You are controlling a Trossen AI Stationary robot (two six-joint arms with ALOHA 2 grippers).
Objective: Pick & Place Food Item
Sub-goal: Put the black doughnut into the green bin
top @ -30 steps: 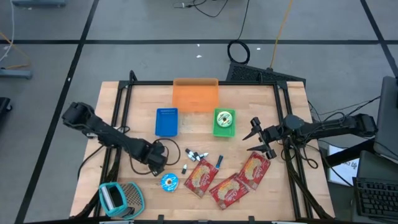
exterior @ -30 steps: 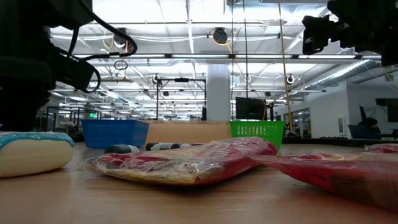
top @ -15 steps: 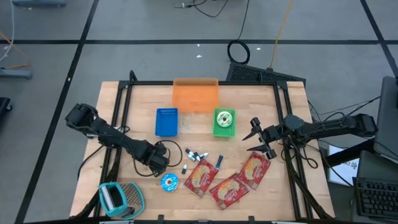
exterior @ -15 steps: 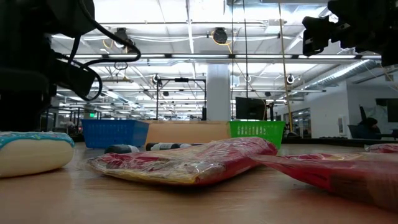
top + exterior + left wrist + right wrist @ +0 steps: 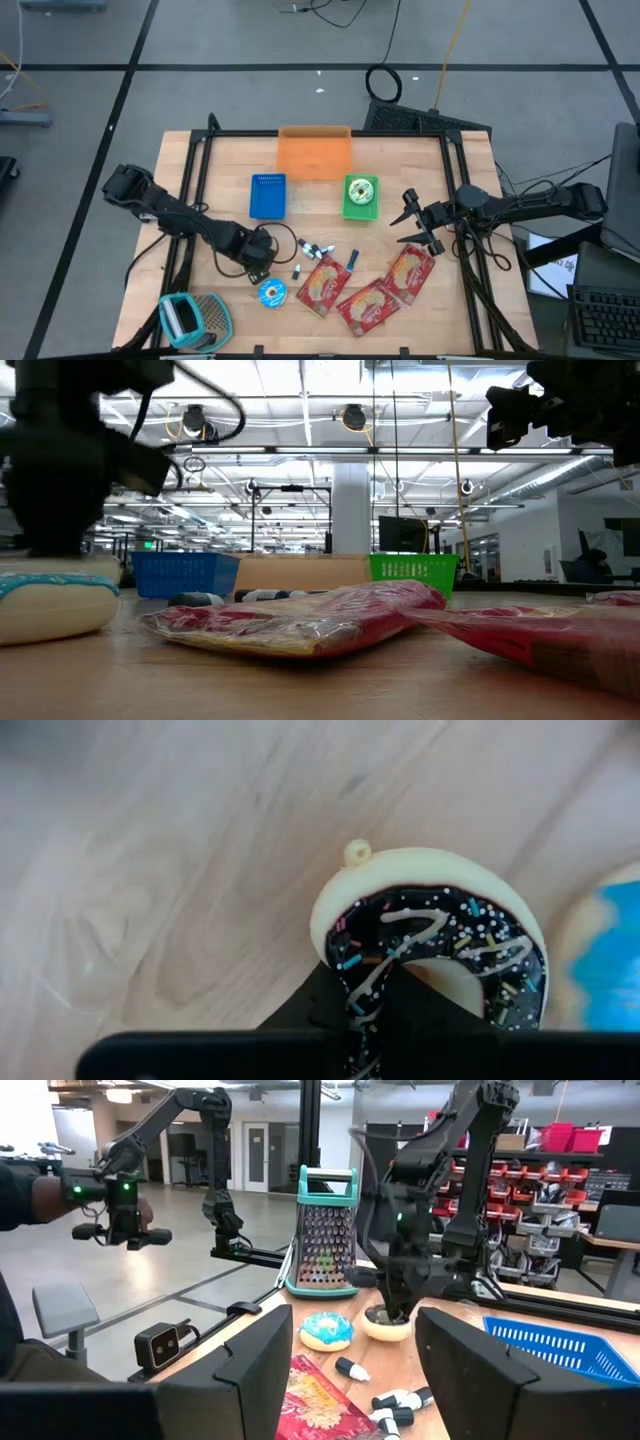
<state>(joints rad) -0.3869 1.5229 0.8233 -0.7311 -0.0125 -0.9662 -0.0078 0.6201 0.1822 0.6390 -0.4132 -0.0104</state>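
A chocolate-iced doughnut (image 5: pixel 430 945) with sprinkles and a cream underside lies left of centre on the table, under my left gripper (image 5: pixel 255 262), which points down and is shut on it. From across the table the right wrist view shows the same doughnut (image 5: pixel 385 1325) low at the table top; whether it is clear of the wood I cannot tell. A blue-iced doughnut (image 5: pixel 271 291) lies just in front of it. My right gripper (image 5: pixel 410 222) hangs open above the table's right side, nothing between its fingers. My left gripper pinches the ring of the chocolate doughnut (image 5: pixel 362 1005) between its two fingers, one finger (image 5: pixel 415 1015) on the hole side and one (image 5: pixel 310 1015) outside the rim. The fingers come from above, pointing down. The icing is squeezed narrow between them.
Three red snack packets (image 5: pixel 370 290) and several small markers (image 5: pixel 318 250) lie near the front. Blue (image 5: pixel 267 196), orange (image 5: pixel 315 153) and green (image 5: pixel 361 197) baskets stand at the back. A grater (image 5: pixel 190 318) lies at the front left corner.
My left hand has turned a little and edged toward the table's far right over the doughnuts; in the low view it now stands upright above them. My right arm has kept still.
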